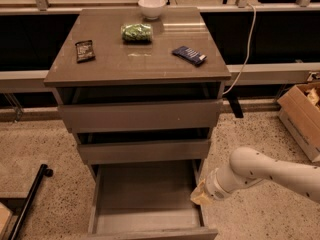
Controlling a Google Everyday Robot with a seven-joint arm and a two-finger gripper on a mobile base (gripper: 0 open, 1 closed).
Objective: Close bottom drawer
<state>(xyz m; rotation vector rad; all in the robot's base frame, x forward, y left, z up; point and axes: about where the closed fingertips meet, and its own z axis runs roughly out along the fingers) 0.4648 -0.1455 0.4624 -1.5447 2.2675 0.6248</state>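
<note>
The bottom drawer (145,199) of the grey-brown cabinet is pulled far out toward me, showing its empty shallow grey box; its front panel (150,233) lies at the lower edge of the view. The middle drawer (144,151) and the top drawer (141,115) above it sit nearly closed. My white arm (265,171) comes in from the right, and my gripper (201,196) is low, right beside the open drawer's right side wall, near its front corner.
On the cabinet top (115,64) lie a dark snack packet (84,50), a green bag (136,32), a blue packet (189,55) and a white bowl (151,7). A cardboard box (302,116) stands on the floor at right. A black pole (27,201) lies at lower left. A cable (245,54) hangs at right.
</note>
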